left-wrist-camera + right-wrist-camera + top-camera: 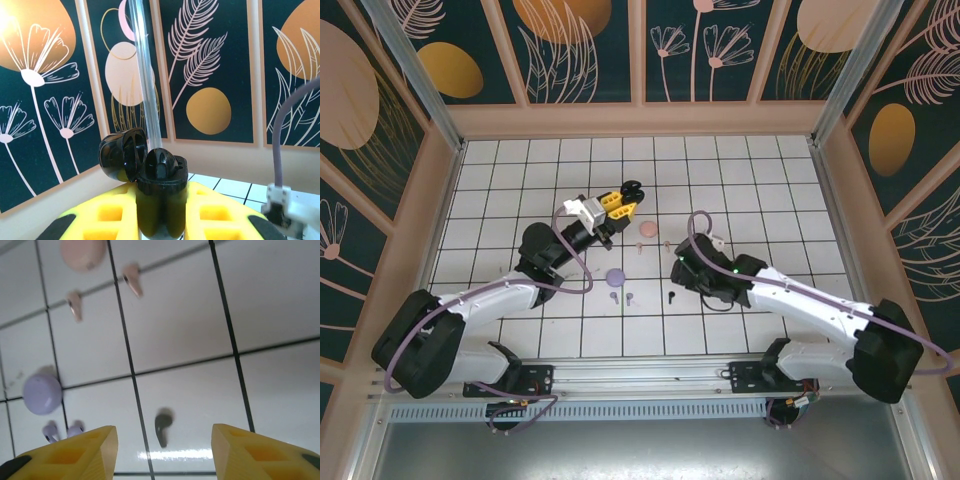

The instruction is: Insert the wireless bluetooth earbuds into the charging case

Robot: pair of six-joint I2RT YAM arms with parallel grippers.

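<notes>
Your right gripper [164, 454] hangs with jaws apart and empty; between its fingers, bottom centre, one black earbud [162, 427] lies on the tiled table [280, 300]. Lilac earbuds [50, 431] and the lilac case [42, 394] sit lower left, pink earbuds [132, 280] upper left. Your left gripper [160, 217] clamps the open black case [162, 175].
</notes>
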